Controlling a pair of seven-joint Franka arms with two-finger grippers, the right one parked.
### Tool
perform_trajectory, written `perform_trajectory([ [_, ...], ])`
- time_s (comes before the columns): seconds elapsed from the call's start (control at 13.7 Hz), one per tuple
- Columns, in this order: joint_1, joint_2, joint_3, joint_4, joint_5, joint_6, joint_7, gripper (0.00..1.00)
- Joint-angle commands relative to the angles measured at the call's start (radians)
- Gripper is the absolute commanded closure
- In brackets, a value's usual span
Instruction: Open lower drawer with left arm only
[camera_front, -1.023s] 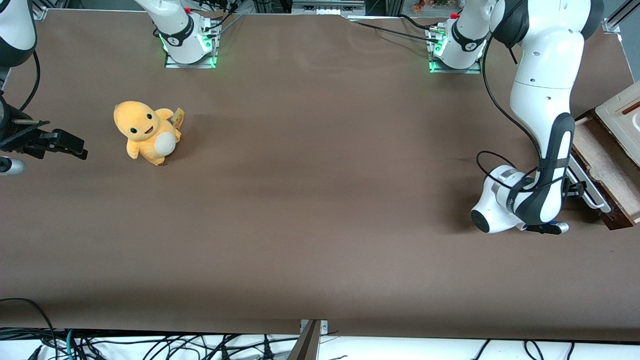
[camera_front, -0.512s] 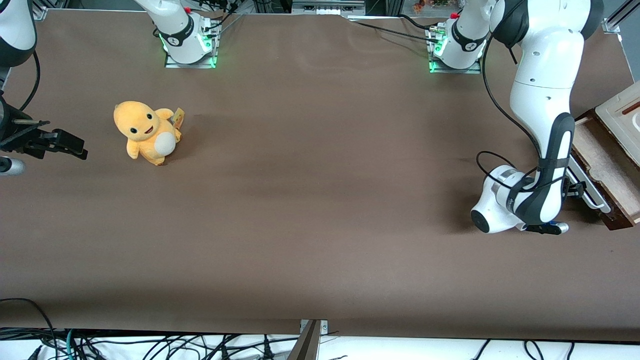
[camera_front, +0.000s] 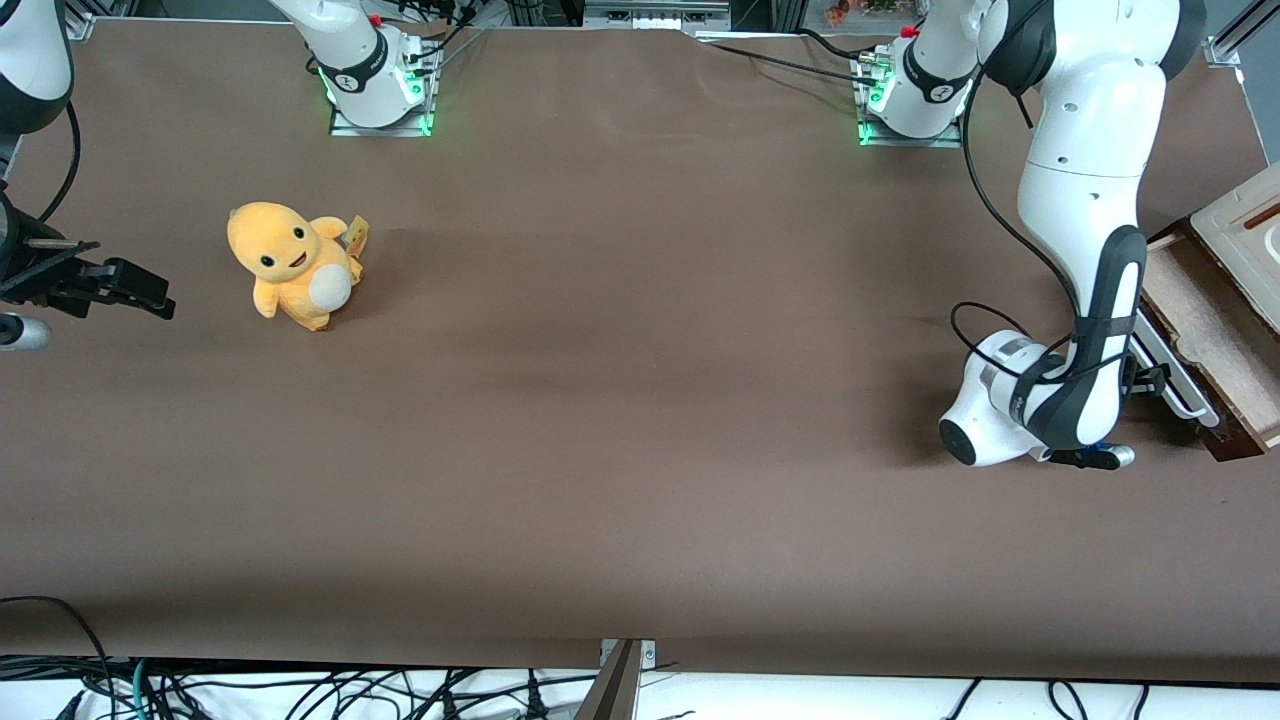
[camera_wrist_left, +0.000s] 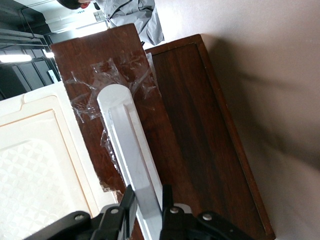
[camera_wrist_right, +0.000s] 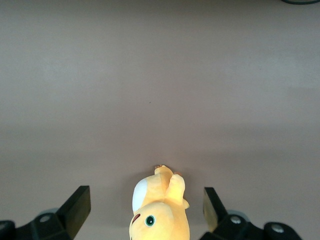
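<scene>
I see my hand (camera_wrist_left: 148, 200) clamped on the white bar handle (camera_wrist_left: 131, 160) of the lower drawer (camera_wrist_left: 200, 150), partly pulled out

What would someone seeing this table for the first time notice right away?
The big white jointed left arm bends low at the working arm's end of the table, its black pincer closed on the long white bar handle of the dark brown wooden lower drawer, which shows its pale inside. Toward the parked arm's end, an orange plush toy with a cream belly sits alone on the brown table.
</scene>
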Motion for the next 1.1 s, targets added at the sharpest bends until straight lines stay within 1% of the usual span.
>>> perform_trajectory([
  [0.0,-0.026,0.017,-0.009,0.038,-0.03,0.004,0.045,0.81],
  [0.07,-0.026,0.018,-0.009,0.038,-0.03,0.005,0.045,0.67],
  [0.15,-0.025,0.017,-0.009,0.038,-0.03,0.007,0.047,0.23],
  [0.22,-0.025,0.015,-0.009,0.038,-0.029,0.009,0.047,0.0],
  [0.51,-0.028,0.011,-0.011,0.043,-0.03,0.009,0.047,0.0],
  [0.58,-0.033,0.012,-0.018,0.075,-0.037,0.006,0.048,0.0],
  [0.73,-0.036,0.011,-0.029,0.098,-0.085,0.002,0.048,0.0],
  [1.02,-0.069,-0.018,-0.031,0.133,-0.236,0.001,0.047,0.0],
])
